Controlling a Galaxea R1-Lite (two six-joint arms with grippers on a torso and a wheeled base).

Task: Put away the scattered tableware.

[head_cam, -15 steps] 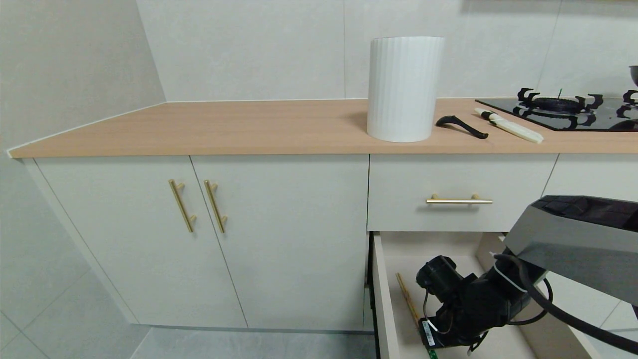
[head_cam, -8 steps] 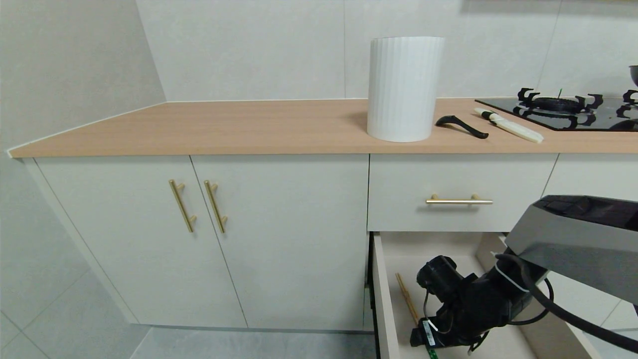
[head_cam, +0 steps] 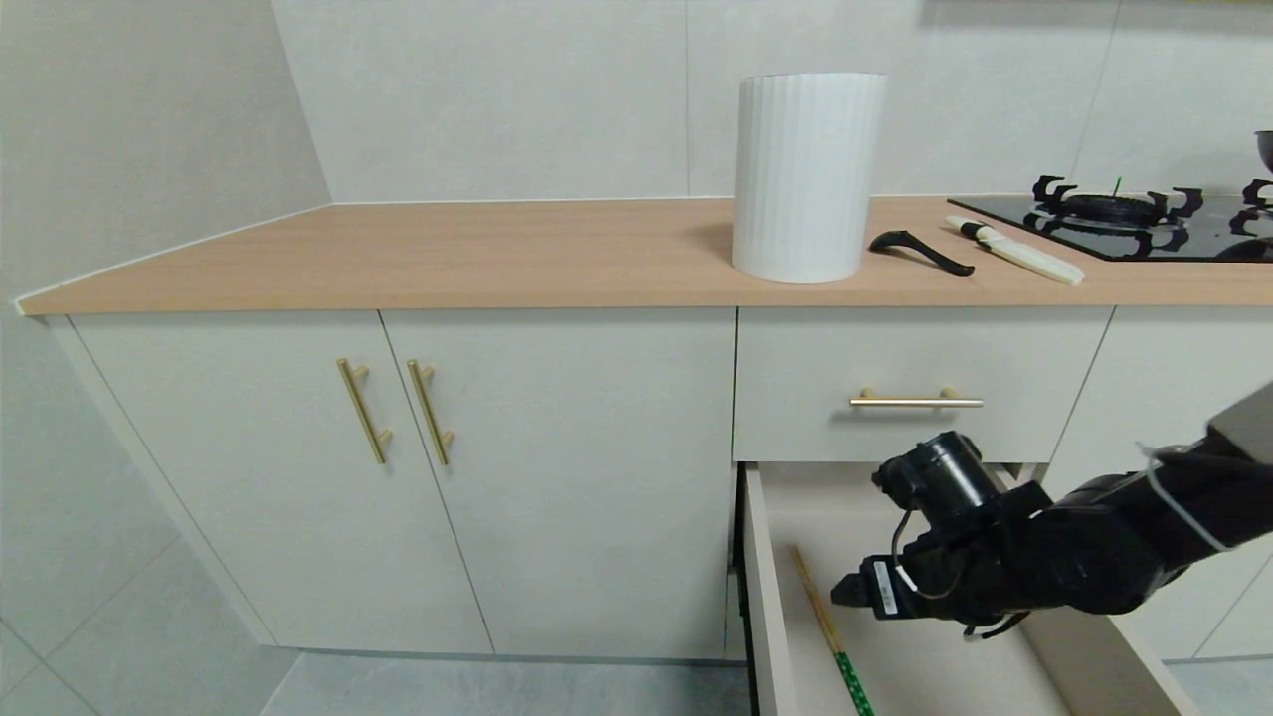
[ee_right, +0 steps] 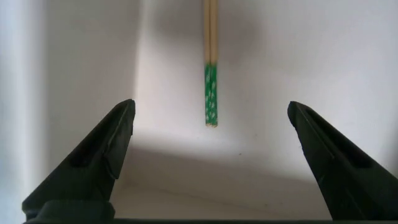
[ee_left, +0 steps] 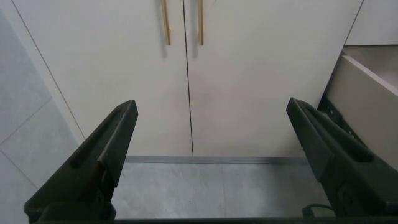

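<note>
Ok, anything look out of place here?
Nothing spilled or damaged. The chopsticks lie flat in the open drawer; a black utensil and a pale knife lie loose on the counter beside the white canister.

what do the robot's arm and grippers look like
The right arm is bulky and black, with a cylindrical camera at the wrist, thin black cable loops, a white tie and a white label near the right gripper. The left gripper has dark, flat, tapering fingers.

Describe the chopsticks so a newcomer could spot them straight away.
Find the wooden counter; below its right half, one drawer stands pulled open. On its floor, near the left wall, lie the chopsticks: a thin wooden pair with green patterned ends.
</note>
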